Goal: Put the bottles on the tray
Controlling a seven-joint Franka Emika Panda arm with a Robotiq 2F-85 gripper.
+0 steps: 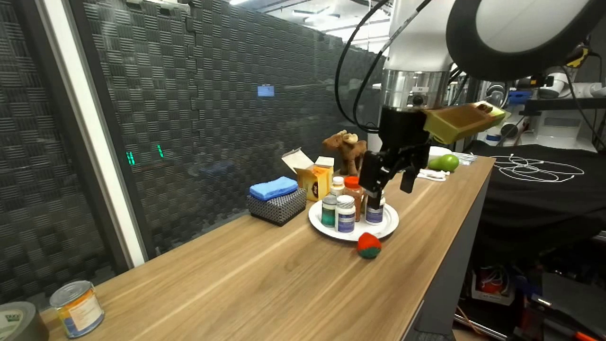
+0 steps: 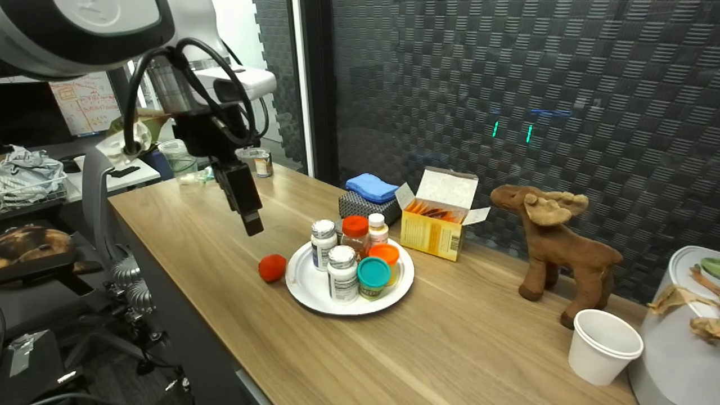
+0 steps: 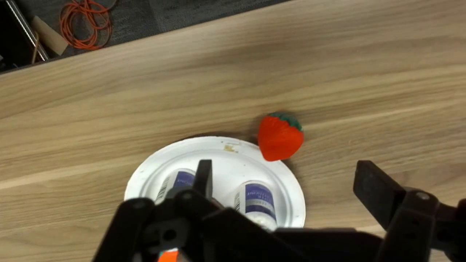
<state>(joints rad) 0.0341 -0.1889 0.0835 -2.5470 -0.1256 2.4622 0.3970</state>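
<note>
- Gripper (image 3: 284, 171), nearest in wrist view: fingers wide apart, holding nothing.
- Round white tray (image 2: 306, 287), perhaps bendable.
- Bottles (image 2: 342, 281), standing upright on it: probably light, stiff, slippery; take hold around the body, below cap.

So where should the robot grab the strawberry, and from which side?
Probably round the wide middle of the strawberry, from straight above: it lies on the table with its tip towards the plate, so fingers across its sides should miss the plate best.
</note>
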